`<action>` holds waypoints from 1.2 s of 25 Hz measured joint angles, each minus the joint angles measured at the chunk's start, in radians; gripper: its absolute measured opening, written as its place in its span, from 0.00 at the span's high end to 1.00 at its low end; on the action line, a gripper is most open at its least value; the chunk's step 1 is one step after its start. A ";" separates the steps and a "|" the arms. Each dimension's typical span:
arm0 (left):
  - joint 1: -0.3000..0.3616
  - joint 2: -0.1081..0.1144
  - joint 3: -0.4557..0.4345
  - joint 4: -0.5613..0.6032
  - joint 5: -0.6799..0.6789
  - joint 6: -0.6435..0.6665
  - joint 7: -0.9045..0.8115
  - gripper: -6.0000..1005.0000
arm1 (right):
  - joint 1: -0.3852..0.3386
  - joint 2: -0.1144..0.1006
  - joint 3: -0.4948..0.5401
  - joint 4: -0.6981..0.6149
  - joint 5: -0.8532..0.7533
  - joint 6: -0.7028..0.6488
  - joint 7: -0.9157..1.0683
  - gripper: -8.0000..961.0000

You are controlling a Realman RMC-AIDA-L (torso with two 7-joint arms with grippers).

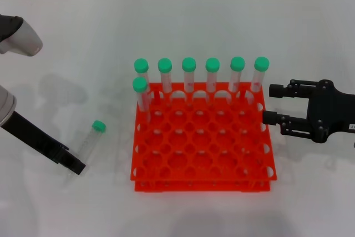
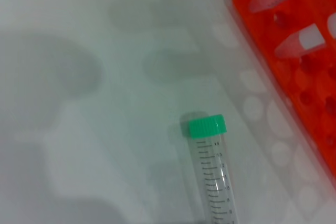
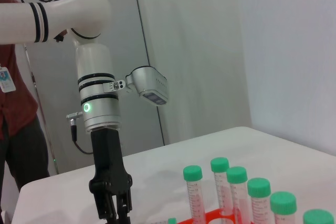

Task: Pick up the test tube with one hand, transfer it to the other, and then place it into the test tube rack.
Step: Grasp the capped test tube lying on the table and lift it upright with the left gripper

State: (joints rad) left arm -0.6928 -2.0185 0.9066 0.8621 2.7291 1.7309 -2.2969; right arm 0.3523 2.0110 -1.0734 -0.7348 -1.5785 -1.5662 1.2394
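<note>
The left black two-finger gripper (image 1: 75, 166) sits low at the base of the clear plastic green-capped test tube (image 1: 92, 140) lying on the white counter (image 1: 66, 54), left of the orange-red rack (image 1: 202, 142); its fingers are partly open. It should close squarely mid-barrel, leaving the cap end free for handover. The labelled right gripper (image 1: 272, 104) waits with fingers spread. Seven tubes (image 1: 212, 76) stand racked; one lies loose.
</note>
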 joint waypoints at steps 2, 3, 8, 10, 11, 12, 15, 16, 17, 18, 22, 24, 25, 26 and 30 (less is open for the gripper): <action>-0.001 0.001 0.000 0.000 0.000 -0.004 -0.002 0.57 | 0.000 0.000 0.001 0.000 0.000 0.000 0.000 0.38; -0.001 0.002 0.000 0.000 0.000 -0.004 -0.002 0.58 | 0.000 0.000 0.001 0.000 0.000 0.000 0.000 0.38; -0.003 0.001 0.001 0.000 0.003 -0.008 -0.003 0.62 | 0.001 0.000 0.002 -0.001 0.000 0.000 0.000 0.38; -0.003 0.000 0.008 0.000 0.003 -0.008 -0.004 0.64 | 0.001 0.000 0.003 -0.002 0.000 0.000 0.000 0.38; -0.003 -0.001 0.014 0.000 0.003 -0.008 -0.004 0.65 | 0.001 0.000 0.003 -0.002 0.000 0.000 0.000 0.38; -0.003 -0.001 0.017 0.000 0.003 -0.008 -0.004 0.65 | 0.001 0.000 0.003 -0.002 0.000 0.000 0.000 0.38; -0.002 -0.002 0.024 0.000 0.003 -0.007 -0.006 0.66 | 0.001 0.000 0.003 -0.003 0.000 0.000 -0.001 0.38; -0.002 -0.002 0.024 0.000 0.003 -0.005 -0.006 0.66 | 0.001 0.000 0.003 -0.003 0.000 0.000 -0.002 0.38; -0.002 -0.002 0.025 0.000 0.003 -0.004 -0.006 0.67 | 0.001 0.000 0.003 -0.003 0.000 0.000 -0.002 0.38; -0.003 -0.002 0.025 0.000 0.003 -0.003 -0.007 0.67 | 0.001 0.000 0.004 -0.003 0.000 0.000 -0.002 0.38; -0.003 -0.002 0.026 0.000 0.006 -0.003 -0.007 0.68 | 0.001 0.000 0.005 -0.002 0.000 0.001 -0.002 0.38; -0.003 -0.003 0.026 0.000 0.010 -0.002 -0.007 0.69 | 0.001 0.000 0.005 -0.002 0.000 0.001 -0.002 0.38; -0.003 -0.004 0.026 0.000 0.012 -0.002 -0.007 0.69 | 0.001 0.000 0.005 -0.002 0.000 0.001 -0.002 0.38; -0.003 -0.004 0.026 0.000 0.012 -0.002 -0.007 0.70 | 0.001 0.000 0.004 -0.002 0.000 0.001 -0.002 0.38; -0.004 -0.004 0.026 0.000 0.013 -0.006 -0.009 0.71 | 0.001 0.000 0.005 -0.001 0.000 0.002 -0.003 0.38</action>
State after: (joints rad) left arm -0.6964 -2.0228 0.9329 0.8621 2.7424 1.7250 -2.3057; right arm 0.3529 2.0110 -1.0689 -0.7362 -1.5785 -1.5646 1.2367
